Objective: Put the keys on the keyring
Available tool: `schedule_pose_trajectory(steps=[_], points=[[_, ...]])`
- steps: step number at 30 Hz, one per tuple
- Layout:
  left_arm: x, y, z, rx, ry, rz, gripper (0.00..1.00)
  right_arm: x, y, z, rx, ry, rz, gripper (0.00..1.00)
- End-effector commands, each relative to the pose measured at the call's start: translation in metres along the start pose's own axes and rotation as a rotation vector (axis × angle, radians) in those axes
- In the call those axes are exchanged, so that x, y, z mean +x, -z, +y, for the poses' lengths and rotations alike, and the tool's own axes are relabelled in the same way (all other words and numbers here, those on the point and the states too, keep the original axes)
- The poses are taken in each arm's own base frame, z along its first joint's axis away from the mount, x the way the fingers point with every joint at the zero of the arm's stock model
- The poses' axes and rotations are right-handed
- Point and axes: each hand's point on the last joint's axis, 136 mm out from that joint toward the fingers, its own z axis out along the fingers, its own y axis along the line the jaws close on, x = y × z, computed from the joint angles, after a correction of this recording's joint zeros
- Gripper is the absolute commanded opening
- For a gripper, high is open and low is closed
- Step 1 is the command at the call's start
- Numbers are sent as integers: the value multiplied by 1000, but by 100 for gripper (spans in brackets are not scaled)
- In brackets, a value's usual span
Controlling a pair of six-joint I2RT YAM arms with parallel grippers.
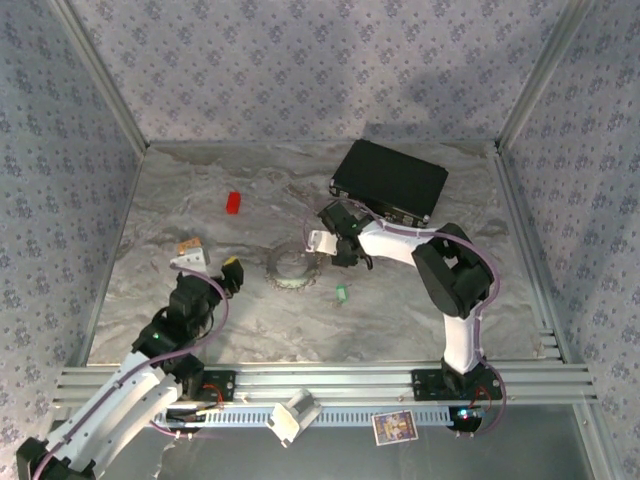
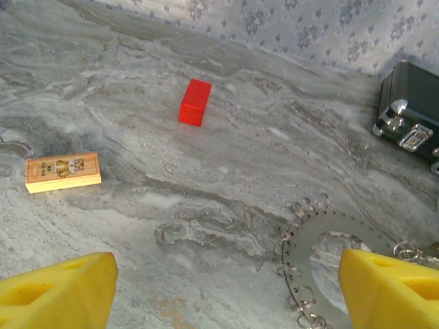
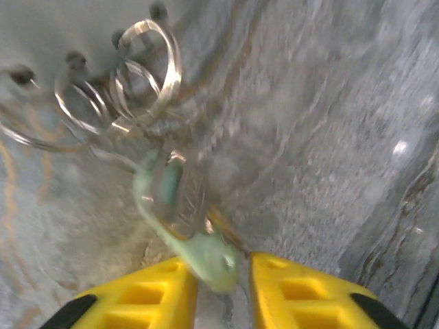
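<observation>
Keyring point(image 1: 290, 268) one, red block point(image 2: 195, 102) one, black case point(image 1: 390, 181) one

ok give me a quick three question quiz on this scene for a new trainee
1. True or false: the red block lies inside the keyring.
2. What sits between the right gripper's fingertips?
A. a green-headed key
B. the orange block
C. the black case
3. Name the gripper that hangs wide open, holding nothing.

Key
1. False: the block lies on the table well apart from the ring.
2. A
3. The left gripper
</observation>
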Motion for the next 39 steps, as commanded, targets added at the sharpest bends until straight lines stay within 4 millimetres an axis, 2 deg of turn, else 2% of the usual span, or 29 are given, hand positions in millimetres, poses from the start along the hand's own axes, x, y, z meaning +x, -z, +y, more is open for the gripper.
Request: schedule_pose_trajectory(steps=[1, 4, 5, 8, 9, 12, 15, 19, 22, 24, 26, 31, 33, 35, 39], points=[[-7, -2, -10, 19, 7, 24, 84, 22, 2, -2, 15, 9, 81, 33], [-3, -8, -16, 23, -9, 69, 84, 12, 20, -10, 33, -50, -2, 37], [-1, -11, -19, 26, -17, 86, 84, 12, 26, -7, 23, -76, -35, 37], [5, -18, -30, 53, -40, 145, 84, -9, 59, -5, 5, -180, -214, 36], [9, -21, -37, 81, -54, 173, 82, -15, 71, -2, -9, -230, -281, 36], [23, -23, -79, 277, -122, 281, 75, -28, 101, 12, -40, -356, -458, 36], [44, -23, -102, 316, -253, 398, 72, -25, 120, 22, -51, -493, -571, 36], [75, -19, -128, 272, -498, 543, 72, -18, 132, 41, -118, -599, -640, 37], [95, -20, -137, 219, -593, 642, 72, -11, 140, 46, -130, -635, -659, 37], [101, -23, -138, 183, -613, 678, 72, -3, 148, 42, -99, -670, -679, 37], [109, -25, -145, 195, -599, 713, 71, 13, 154, 30, -19, -740, -681, 38], [131, -28, -155, 186, -596, 820, 63, 93, 171, -10, 219, -1149, -602, 37], [138, -31, -157, 182, -604, 845, 59, 113, 175, -15, 235, -1257, -598, 35], [144, -33, -159, 183, -607, 867, 58, 123, 176, -17, 219, -1328, -603, 34], [151, -39, -161, 163, -627, 893, 52, 125, 170, -13, 167, -1370, -587, 35]])
